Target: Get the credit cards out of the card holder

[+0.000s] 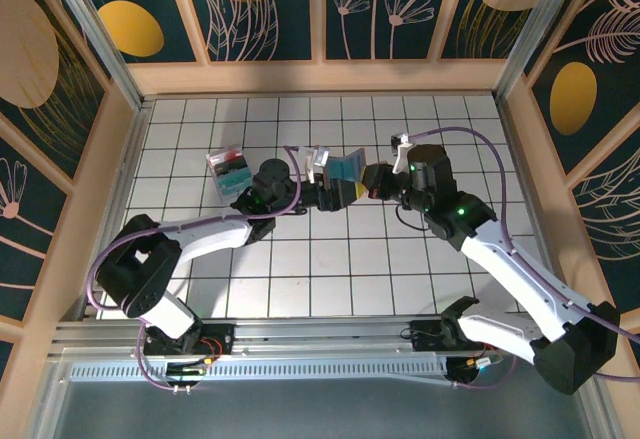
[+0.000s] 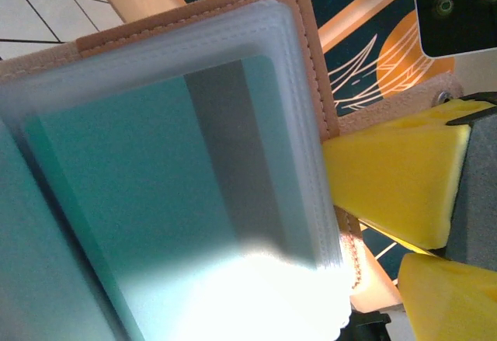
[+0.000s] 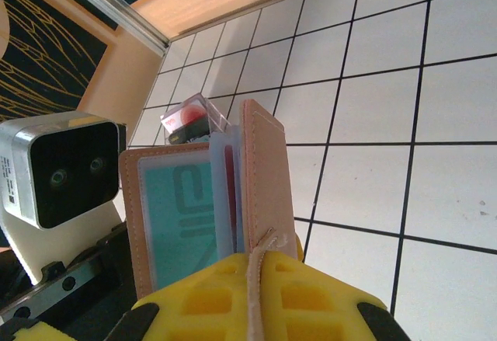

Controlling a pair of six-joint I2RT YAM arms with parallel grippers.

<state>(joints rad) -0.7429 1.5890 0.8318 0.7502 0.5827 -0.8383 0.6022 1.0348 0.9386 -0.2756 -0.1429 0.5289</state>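
Observation:
The tan leather card holder (image 1: 345,167) hangs open above the middle of the table, between both grippers. My right gripper (image 1: 372,181) is shut on its little side tab, yellow fingers pinched together (image 3: 260,267). In the right wrist view the holder (image 3: 264,170) stands upright, with a teal credit card (image 3: 178,217) behind a clear sleeve and a red card's edge (image 3: 231,174) deeper in. My left gripper (image 1: 322,191) stands open at the holder's left leaf. Its wrist view looks closely at the teal card (image 2: 140,186), the stacked clear sleeves and the stitched leather edge (image 2: 303,61).
A clear plastic box (image 1: 228,167) with teal and red contents lies on the white tiled table left of the left gripper, also in the right wrist view (image 3: 190,116). Wooden walls ring the table. The right gripper's yellow fingers (image 2: 396,178) pinch the holder's tab.

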